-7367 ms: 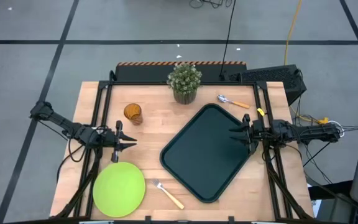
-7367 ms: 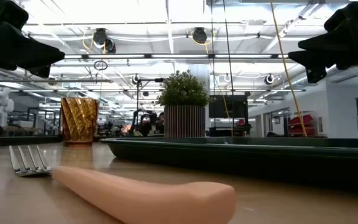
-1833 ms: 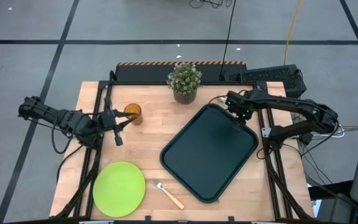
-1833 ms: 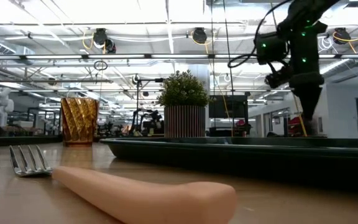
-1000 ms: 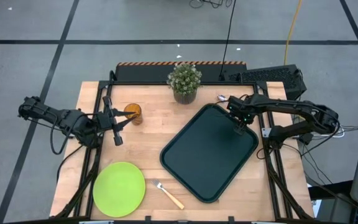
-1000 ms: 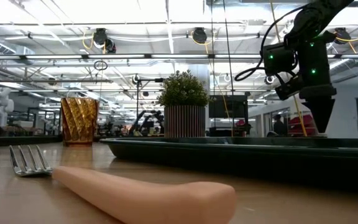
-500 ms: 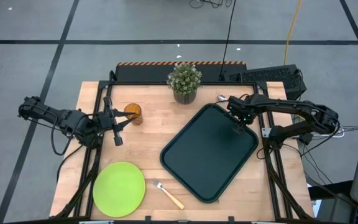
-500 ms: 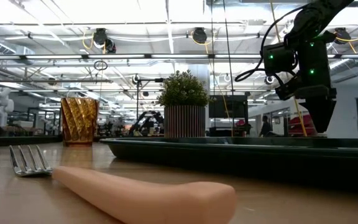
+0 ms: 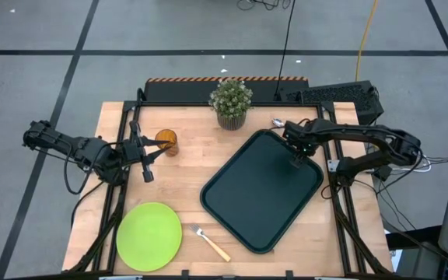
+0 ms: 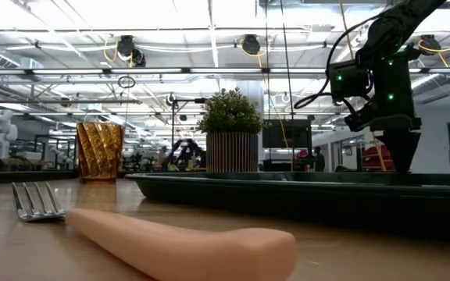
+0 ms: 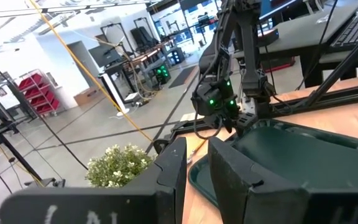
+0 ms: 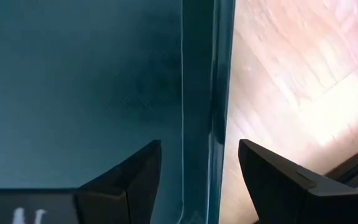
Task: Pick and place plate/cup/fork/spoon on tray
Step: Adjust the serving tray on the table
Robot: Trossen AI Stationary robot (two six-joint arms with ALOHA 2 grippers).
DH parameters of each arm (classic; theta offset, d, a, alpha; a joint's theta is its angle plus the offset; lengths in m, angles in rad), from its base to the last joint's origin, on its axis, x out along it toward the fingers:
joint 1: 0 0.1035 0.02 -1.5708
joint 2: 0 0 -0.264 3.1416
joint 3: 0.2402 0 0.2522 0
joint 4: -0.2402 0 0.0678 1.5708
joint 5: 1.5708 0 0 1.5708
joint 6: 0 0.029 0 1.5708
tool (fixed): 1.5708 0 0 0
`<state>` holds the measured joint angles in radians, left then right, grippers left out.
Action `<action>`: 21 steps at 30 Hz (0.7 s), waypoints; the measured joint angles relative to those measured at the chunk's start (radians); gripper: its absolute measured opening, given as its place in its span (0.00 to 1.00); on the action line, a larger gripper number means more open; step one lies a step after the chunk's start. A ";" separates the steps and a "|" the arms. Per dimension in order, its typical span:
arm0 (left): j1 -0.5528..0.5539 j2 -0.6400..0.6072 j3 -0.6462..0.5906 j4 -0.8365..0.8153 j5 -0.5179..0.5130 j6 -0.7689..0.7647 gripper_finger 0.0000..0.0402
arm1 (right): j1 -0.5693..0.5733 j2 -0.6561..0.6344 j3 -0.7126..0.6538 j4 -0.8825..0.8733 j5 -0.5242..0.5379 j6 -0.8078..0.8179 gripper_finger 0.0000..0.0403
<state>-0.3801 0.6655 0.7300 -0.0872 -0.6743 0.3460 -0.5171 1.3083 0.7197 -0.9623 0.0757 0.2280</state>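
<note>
The dark tray [image 9: 247, 194] lies slanted on the right half of the table. My right gripper [image 9: 296, 161] points down over its far right rim [image 12: 219, 74], open, one finger on each side of it. Only the spoon's bowl [image 9: 277, 122] shows, beyond the tray; my right arm hides the handle. The amber cup [image 9: 166, 141] stands upright at the far left. My left gripper [image 9: 154, 153] hangs level high above it, its fingers [image 11: 173, 168] a narrow gap apart around nothing. The lime-green plate [image 9: 148, 236] and the fork [image 9: 210, 243] lie near the front edge.
A potted plant [image 9: 231, 103] stands at the far edge, between the cup and the tray. A dark keyboard [image 9: 341, 97] sits behind the table's far right corner. Bare wood shows between the cup, the plate and the tray.
My right gripper has turned from level to point down and moved lower, over the tray's far right rim.
</note>
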 joint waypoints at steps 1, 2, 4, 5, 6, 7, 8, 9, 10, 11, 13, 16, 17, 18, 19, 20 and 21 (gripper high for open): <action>0.000 0.000 0.000 0.000 0.000 0.002 0.18 | 0.000 0.003 0.000 0.002 0.000 0.008 0.52; 0.000 0.000 0.000 0.000 -0.001 0.002 0.18 | 0.000 0.006 0.000 0.011 0.000 0.018 0.52; 0.000 0.000 0.000 0.000 -0.001 0.003 0.18 | 0.000 0.013 -0.011 0.055 0.001 0.026 0.52; 0.000 0.000 0.000 0.001 -0.001 0.003 0.18 | 0.000 0.015 -0.016 0.075 0.001 0.026 0.52; 0.000 0.000 0.000 0.001 -0.001 0.003 0.18 | 0.000 0.017 -0.022 0.094 0.001 0.026 0.52; 0.000 0.000 0.000 0.001 -0.001 0.003 0.18 | 0.000 0.019 -0.030 0.110 0.001 0.026 0.52; 0.000 0.000 0.000 0.001 -0.001 0.003 0.18 | 0.000 0.022 -0.038 0.120 0.001 0.026 0.52; 0.000 0.000 0.000 0.001 -0.002 0.004 0.18 | 0.000 0.027 -0.044 0.123 0.001 0.030 0.52; 0.000 0.000 0.000 0.001 -0.001 0.004 0.18 | 0.000 0.031 -0.047 0.122 0.001 0.033 0.52; 0.000 0.000 0.000 0.001 -0.001 0.004 0.18 | 0.000 0.032 -0.048 0.122 0.001 0.036 0.52; 0.000 0.000 0.000 0.001 -0.002 0.008 0.18 | 0.000 0.032 -0.048 0.125 0.002 0.037 0.52; 0.000 0.000 0.000 0.001 -0.002 0.009 0.18 | 0.000 0.032 -0.048 0.126 0.003 0.039 0.52; 0.000 0.000 0.000 0.001 -0.002 0.009 0.18 | 0.000 0.032 -0.048 0.125 0.003 0.040 0.52; 0.000 0.000 0.000 0.001 -0.002 0.009 0.18 | 0.000 0.032 -0.048 0.125 0.004 0.041 0.52; 0.000 0.000 0.000 0.001 -0.002 0.009 0.18 | 0.000 0.032 -0.048 0.125 0.005 0.049 0.52; 0.000 0.000 0.000 0.001 -0.002 0.009 0.18 | 0.000 0.032 -0.050 0.126 0.007 0.068 0.52; 0.000 0.000 0.000 0.001 -0.002 0.008 0.18 | 0.000 0.032 -0.056 0.129 0.007 0.095 0.52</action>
<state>-0.3799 0.6655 0.7300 -0.0860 -0.6758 0.3545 -0.5175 1.3399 0.6641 -0.8328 0.0830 0.3233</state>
